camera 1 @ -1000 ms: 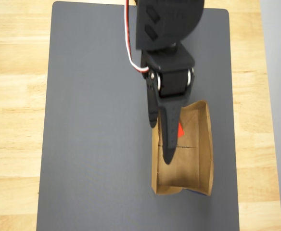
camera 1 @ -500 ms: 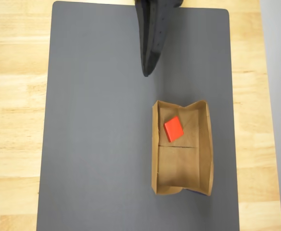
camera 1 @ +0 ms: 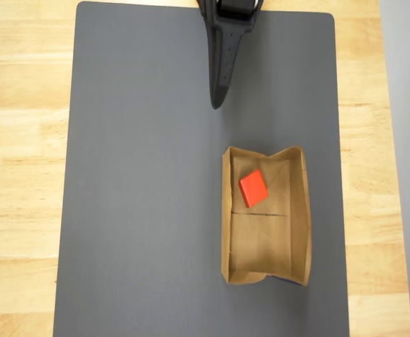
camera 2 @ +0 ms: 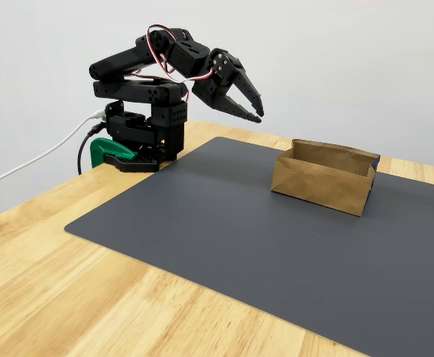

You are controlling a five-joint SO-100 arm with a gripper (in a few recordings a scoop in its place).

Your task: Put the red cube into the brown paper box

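Overhead view, hand: the black hand (camera 1: 220,98) reaches in from the top edge of the dark grey mat (camera 1: 142,210), its tip pointing down the picture. From here I cannot tell how far the fingers stand apart.
Overhead view, red cube: the red cube (camera 1: 253,188) lies on the floor of the brown paper box (camera 1: 300,217), in the half nearer the hand, just above the seam and turned at a slant. It is well apart from the hand's tip, with bare mat between them.
Overhead view, box: it sits toward the mat's right edge, in the lower half.
Fixed view, hand: the hand (camera 2: 256,113) hangs in the air above the mat's far-left corner, fingers slightly parted and holding nothing.
Fixed view, box: the box (camera 2: 322,178) stands to the right of the hand on the mat, which lies on the wooden table (camera 2: 68,297). Its walls hide the inside.
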